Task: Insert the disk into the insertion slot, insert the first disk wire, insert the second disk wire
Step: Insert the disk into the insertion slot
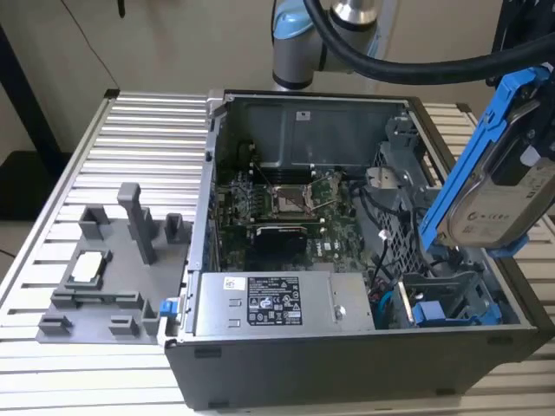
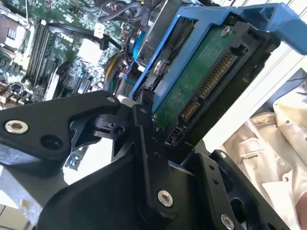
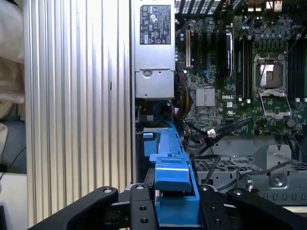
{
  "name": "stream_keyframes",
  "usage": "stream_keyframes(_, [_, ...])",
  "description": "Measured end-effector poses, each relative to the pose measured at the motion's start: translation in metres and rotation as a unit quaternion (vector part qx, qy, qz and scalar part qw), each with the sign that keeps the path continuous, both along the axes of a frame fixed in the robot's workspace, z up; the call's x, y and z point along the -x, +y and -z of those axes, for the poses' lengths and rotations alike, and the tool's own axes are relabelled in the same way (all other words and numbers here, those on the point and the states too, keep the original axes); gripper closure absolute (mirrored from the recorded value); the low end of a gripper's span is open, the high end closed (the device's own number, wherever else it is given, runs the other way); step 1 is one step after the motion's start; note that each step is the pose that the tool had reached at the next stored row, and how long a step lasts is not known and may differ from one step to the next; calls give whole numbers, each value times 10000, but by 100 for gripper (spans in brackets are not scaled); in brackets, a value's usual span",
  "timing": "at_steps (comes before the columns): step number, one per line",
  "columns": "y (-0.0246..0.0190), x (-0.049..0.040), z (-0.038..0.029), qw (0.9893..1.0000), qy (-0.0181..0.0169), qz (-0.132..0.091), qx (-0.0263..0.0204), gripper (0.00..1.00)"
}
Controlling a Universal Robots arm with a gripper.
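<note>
The slatted table (image 1: 113, 130) carries the open computer case (image 1: 347, 373). Its grey power-supply box (image 1: 277, 303) lies along the near wall, with the motherboard (image 1: 286, 208) beyond. My pincer (image 3: 172, 199) is pinching the disk (image 1: 507, 204) by its blue carrier, tilted in the air over the case's side at the exterior view's right. Below it the drive bay (image 1: 447, 303) lies open, with black cables (image 3: 225, 128) looped just beside. The picture's edge cuts off the disk's far side.

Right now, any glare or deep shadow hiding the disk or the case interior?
Exterior view: disk evenly lit, drive bay dim. Second wrist view: surface beside the disk washed out white. First wrist view: ribbed table shows bright streaks; motherboard evenly lit.
</note>
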State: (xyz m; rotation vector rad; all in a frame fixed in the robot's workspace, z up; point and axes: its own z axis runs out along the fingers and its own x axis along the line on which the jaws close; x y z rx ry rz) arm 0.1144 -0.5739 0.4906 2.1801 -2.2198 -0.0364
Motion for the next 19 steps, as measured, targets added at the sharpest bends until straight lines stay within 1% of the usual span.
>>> stream_keyframes(1, [0, 1, 10, 10000, -20, 0, 0, 67])
stream_keyframes(5, [0, 1, 50, 9999, -124, -10, 0, 67])
stream_keyframes(6, [0, 0, 62, 9999, -141, -19, 0, 67])
stream_keyframes(10, [0, 0, 120, 9998, -180, -89, -1, 67])
stream_keyframes(12, [0, 0, 150, 9997, -193, -137, -1, 67])
stream_keyframes(14, [0, 0, 180, 9997, -198, -171, -1, 67])
stream_keyframes(19, [0, 0, 266, 9996, -207, -171, -1, 67])
